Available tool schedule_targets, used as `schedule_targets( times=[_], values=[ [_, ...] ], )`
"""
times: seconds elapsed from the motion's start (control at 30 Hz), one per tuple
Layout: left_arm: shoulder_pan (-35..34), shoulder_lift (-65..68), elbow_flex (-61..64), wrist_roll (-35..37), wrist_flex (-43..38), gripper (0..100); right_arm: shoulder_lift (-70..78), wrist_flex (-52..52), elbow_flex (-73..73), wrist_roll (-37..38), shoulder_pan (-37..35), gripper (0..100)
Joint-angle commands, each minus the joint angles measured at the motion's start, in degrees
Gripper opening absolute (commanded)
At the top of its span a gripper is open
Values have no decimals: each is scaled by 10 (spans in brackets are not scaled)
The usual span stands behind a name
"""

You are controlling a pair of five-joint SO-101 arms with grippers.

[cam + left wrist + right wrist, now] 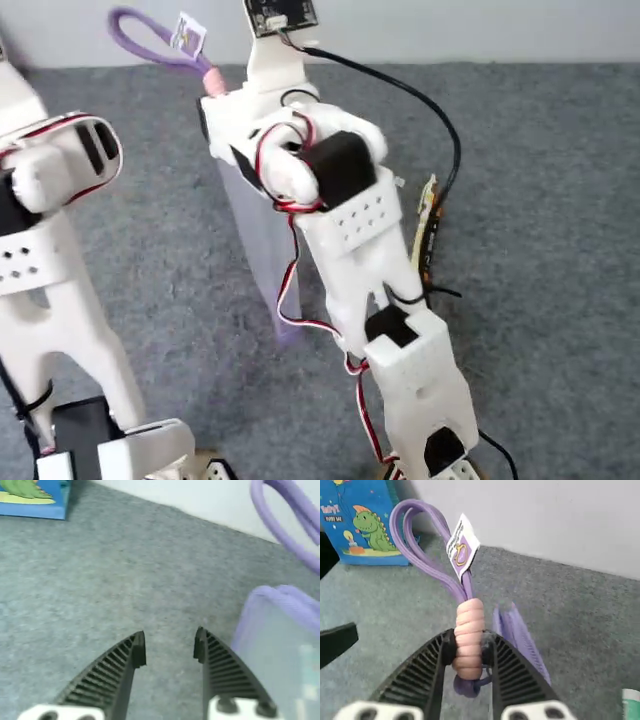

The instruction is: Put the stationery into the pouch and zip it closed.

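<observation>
pouch [280,650]: see-through lilac, purple cord loop [447,582]
right gripper [468,642]: pinching its pink ribbed pull [468,625]
left gripper [170,647]: spread wide beside it

Bare surface [125,570] is lying open ahead of the left claw [170,647], its jaws spread. The pouch [280,650] is crowding one side, its strap [285,520] looping above. The right claw [468,644], pinching the strap's bead [469,622], is hanging over the pouch. A box [35,497] is standing far back.
</observation>
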Motion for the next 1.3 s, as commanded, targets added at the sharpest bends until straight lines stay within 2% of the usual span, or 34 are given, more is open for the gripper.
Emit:
schedule_targets(
  times=[0.0, 0.17, 0.37, 0.47, 0.57, 0.7, 0.83, 1.0, 1.27],
  values=[
    [-25, -8, -7, -22, 4, 173, 7, -25, -9, -22, -4, 8],
    [-33, -24, -7, -43, 40, 173, 18, -50, -7, -22, -31, 8],
    [32, -83, 13, -44, 43, 173, 51, -128, -7, -22, -44, 8],
    [75, -116, 64, -44, 42, 164, 66, -182, -8, -21, -42, 8],
    [107, -139, 125, -43, 40, 110, 74, -222, -8, -21, -40, 8],
    [120, -146, 211, -25, 18, 18, 76, -230, -7, -21, -41, 8],
    [120, -149, 291, -9, -27, 15, 76, -230, -5, -21, -41, 8],
    [159, -150, 338, 44, -36, 14, 78, -229, -3, -21, -41, 8],
    [230, -150, 341, 192, -41, 13, 97, -234, 1, -23, -28, 8]
  ],
)
